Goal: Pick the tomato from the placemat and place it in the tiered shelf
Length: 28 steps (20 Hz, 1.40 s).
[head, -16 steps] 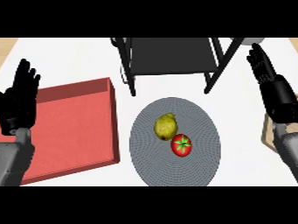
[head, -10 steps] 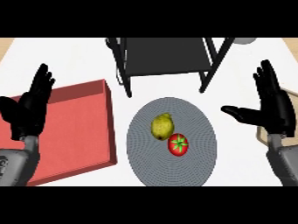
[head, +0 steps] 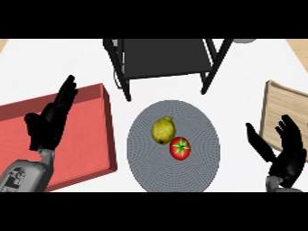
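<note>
Tomato [head: 180,148] rests on the grey placemat [head: 199,117], touching a pear [head: 163,130], below the black shelf [head: 164,56]. Largest first: white counter [head: 263,63], red tray [head: 23,128], cutting board [head: 283,108]. Right hand [head: 286,155] has lowered beside the mat, fingers apart; left hand [head: 49,122] open over the tray. Approach from the right looks unobstructed.

The placemat [head: 143,158] lies at the counter's [head: 63,67] middle. On it, the pear [head: 162,130] sits near the centre, with the tomato [head: 180,147] just beside it at its 4 o'clock. The tiered shelf [head: 163,58] stands at 12 o'clock from the placemat. The tray [head: 83,135] lies at 9 o'clock, with the left hand [head: 49,122] over it. The cutting board [head: 279,108] lies at 3 o'clock, the right hand [head: 286,155] before its near edge.
</note>
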Motion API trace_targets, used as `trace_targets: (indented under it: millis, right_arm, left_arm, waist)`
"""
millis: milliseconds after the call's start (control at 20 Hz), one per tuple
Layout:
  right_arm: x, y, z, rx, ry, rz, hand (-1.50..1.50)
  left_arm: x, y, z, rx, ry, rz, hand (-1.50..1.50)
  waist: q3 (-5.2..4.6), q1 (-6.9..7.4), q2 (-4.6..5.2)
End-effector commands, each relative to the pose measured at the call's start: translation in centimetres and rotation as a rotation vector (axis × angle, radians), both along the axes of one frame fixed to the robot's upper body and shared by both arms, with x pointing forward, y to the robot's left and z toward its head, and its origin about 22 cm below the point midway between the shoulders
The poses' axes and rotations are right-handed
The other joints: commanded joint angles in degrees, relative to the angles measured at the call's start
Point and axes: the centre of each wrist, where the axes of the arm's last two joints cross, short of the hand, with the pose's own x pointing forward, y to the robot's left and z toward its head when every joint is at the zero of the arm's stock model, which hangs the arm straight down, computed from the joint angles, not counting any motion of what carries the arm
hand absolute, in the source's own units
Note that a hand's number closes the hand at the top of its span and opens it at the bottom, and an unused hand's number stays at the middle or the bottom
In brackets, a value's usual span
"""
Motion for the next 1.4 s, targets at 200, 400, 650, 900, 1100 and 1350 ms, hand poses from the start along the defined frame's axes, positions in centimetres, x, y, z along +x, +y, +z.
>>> trace_targets:
  millis: [200, 400, 650, 900, 1100, 1350]
  right_arm:
    - [-7.0, 5.1, 2.1, 0.053, -0.197, -0.1, -1.5]
    - [-9.1, 6.1, 1.4, 0.006, -0.004, 0.158, -1.5]
    - [-9.2, 5.6, 5.0, -0.04, 0.101, 0.219, -1.5]
    - [-8.9, 5.2, 7.4, -0.077, 0.274, 0.339, -1.5]
    - [-8.4, 4.2, 9.6, -0.154, 0.476, 0.452, -1.5]
    - [-6.1, 5.3, 13.2, -0.251, 0.644, 0.467, -1.5]
  left_arm:
    - [-0.4, -2.4, -0.6, 0.002, 0.007, -0.09, 0.0]
    - [-0.6, -1.6, -1.0, 0.015, -0.001, -0.108, 0.0]
    - [-0.9, -4.0, -2.1, 0.019, -0.004, -0.114, 0.0]
    - [0.0, -2.0, -2.0, 0.021, -0.008, -0.121, 0.0]
    - [-0.5, -2.8, -2.0, 0.021, -0.011, -0.125, 0.0]
    - [0.3, -3.7, -1.3, 0.016, -0.013, -0.139, 0.0]
  waist:
    - [0.18, 3.08, 0.09]
    - [0.07, 3.94, 0.25]
    - [-0.01, 4.32, 0.37]
    - [-0.34, 5.14, 0.74]
    - [-0.32, 5.55, 0.59]
    - [-0.29, 5.86, 0.58]
